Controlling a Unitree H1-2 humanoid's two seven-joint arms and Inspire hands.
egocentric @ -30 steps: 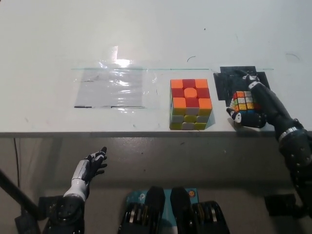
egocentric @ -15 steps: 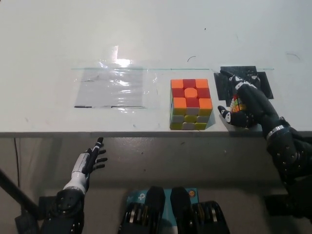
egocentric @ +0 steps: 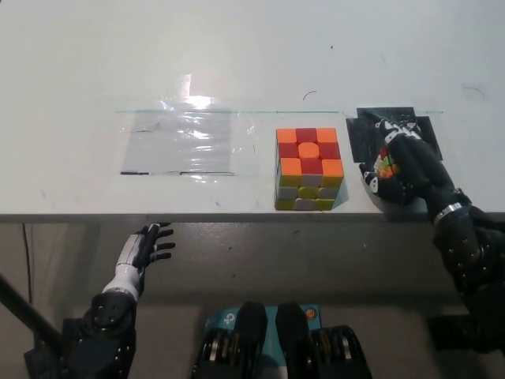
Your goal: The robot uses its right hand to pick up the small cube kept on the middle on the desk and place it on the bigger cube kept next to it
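Mostly hidden under the black right hand (egocentric: 404,167): small cube (egocentric: 386,165), only a sliver of coloured tiles showing between the fingers (egocentric: 377,183), orientation and long axis impossible to judge. Draped palm-down over it near the surface (egocentric: 237,47) front edge, forearm running back toward lower right, fingers curled around the cube on a dark patch (egocentric: 364,130). Just beyond the fingertips, apart: bigger cube (egocentric: 308,168), orange-red face up, sitting square. Below the edge, resting: white left hand (egocentric: 146,248), fingers loosely apart, holding nothing.
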